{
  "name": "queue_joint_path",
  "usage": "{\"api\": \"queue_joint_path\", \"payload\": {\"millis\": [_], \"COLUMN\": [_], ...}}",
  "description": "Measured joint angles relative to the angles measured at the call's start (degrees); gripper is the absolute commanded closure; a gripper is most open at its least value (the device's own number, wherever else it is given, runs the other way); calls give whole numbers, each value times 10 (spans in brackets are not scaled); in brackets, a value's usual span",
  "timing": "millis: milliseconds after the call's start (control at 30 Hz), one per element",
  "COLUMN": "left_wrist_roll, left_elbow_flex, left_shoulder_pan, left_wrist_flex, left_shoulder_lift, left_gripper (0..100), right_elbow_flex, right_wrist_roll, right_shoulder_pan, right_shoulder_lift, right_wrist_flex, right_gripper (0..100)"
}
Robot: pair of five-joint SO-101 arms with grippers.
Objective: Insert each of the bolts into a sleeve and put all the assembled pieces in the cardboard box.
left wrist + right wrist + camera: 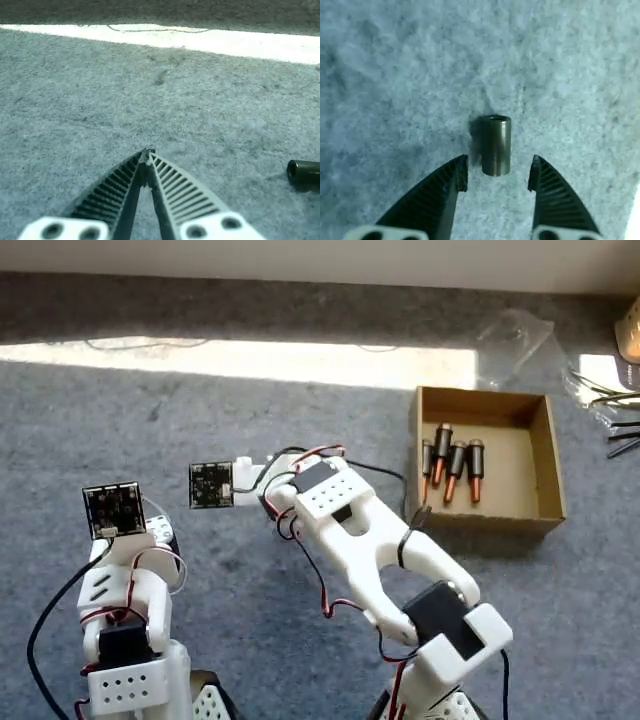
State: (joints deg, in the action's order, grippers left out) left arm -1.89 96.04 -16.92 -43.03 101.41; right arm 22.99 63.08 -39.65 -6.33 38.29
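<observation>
Grey carpet point(200, 410) covers the work surface. In the high view the right arm point(370, 540) stretches from bottom centre toward mid-frame, and the left arm point(130, 640) sits lower left. The cardboard box point(510, 475) is right of centre, with four assembled pieces point(455, 470) lying side by side in its left half, so most of the task looks done. A clear plastic bag point(515, 335) lies upper right.

Left to do, by my read: one bare sleeve point(496, 145) lies on the carpet between the right gripper point(497, 172) fingertips, which are spread apart and not touching it. It needs a bolt, then boxing. The left gripper point(147, 155) has its fingers pressed together, holding nothing, low over the carpet.

No readable writing, labels or brands anywhere.
</observation>
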Motion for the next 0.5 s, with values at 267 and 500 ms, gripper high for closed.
{"api": "queue_joint_path", "payload": {"millis": [267,500], "left_wrist_roll": [0,0], "left_elbow_flex": [0,0], "left_shoulder_pan": [-22,-41], "left_wrist_flex": [0,0], "left_shoulder_lift": [0,0], "left_gripper": [986,986], "right_elbow_flex": [-30,-81], "right_wrist_roll": [0,0], "right_shoulder_pan": [0,0], "right_shoulder_lift": [-55,-108], "right_wrist_flex": [-11,-11], "right_gripper": [818,818]}}
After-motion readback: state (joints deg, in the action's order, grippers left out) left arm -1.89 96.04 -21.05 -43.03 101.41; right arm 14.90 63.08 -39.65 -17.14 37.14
